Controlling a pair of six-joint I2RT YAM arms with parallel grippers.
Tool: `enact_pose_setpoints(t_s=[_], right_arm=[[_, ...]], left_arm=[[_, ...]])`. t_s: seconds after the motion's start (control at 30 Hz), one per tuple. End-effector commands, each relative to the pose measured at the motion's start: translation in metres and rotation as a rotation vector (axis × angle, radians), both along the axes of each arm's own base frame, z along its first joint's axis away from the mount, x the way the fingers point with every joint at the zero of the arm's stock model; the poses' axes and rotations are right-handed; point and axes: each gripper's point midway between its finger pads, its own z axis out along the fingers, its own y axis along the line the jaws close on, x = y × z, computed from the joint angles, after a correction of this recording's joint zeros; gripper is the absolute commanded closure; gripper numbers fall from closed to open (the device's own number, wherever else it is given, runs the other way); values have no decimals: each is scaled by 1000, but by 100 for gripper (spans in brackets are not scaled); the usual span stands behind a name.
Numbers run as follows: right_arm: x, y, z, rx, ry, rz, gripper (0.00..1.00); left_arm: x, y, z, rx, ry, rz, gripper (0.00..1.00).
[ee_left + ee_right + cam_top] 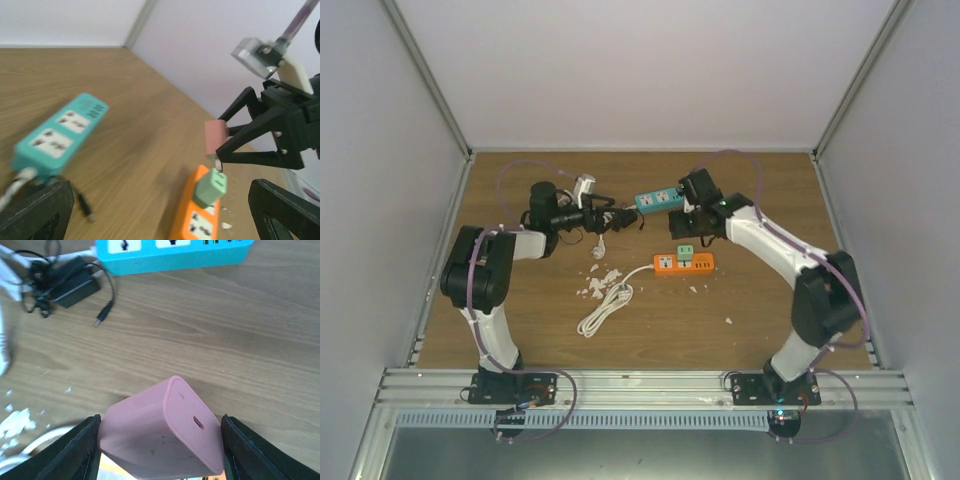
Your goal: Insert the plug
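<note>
In the overhead view, left of centre, your left jaws stand spread wide, facing the cord end of the teal power strip (pixel 658 200) lying on the desk (pixel 750 312). Further right, your right jaws are pressed against both sides of the pink plug (pixel 160 436). They hold it just above the green adapter (pixel 210 187) seated in the orange power strip (pixel 683 264).

On my wooden table (pixel 760 320) I see a black adapter (pixel 75 286), its thin lead tangled beside it. A white cord (pixel 605 308) lies coiled nearer the front edge, with white scraps (pixel 603 275) scattered just beyond it. A green plug (pixel 211 186) stands upright, right of the scraps.
</note>
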Motion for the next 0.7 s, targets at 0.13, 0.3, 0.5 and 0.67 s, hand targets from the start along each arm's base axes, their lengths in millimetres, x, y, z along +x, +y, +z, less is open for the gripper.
enact_pose_setpoints(t_s=[0.13,0.3,0.5,0.67], right_arm=[[-45,30,78,227,-288,222,69],[-74,46,76,284,-293,316,67],[-93,66,78,268,-287,388,67],[-104,65,67,115,-216,362,68]], left_arm=[[-27,-51,29,-109,37,-354,1],[-49,-70,33,-100,167,-486,1],[-70,-91,39,-45,187,-513,1],[-80,-96,43,43,175,-457,1]])
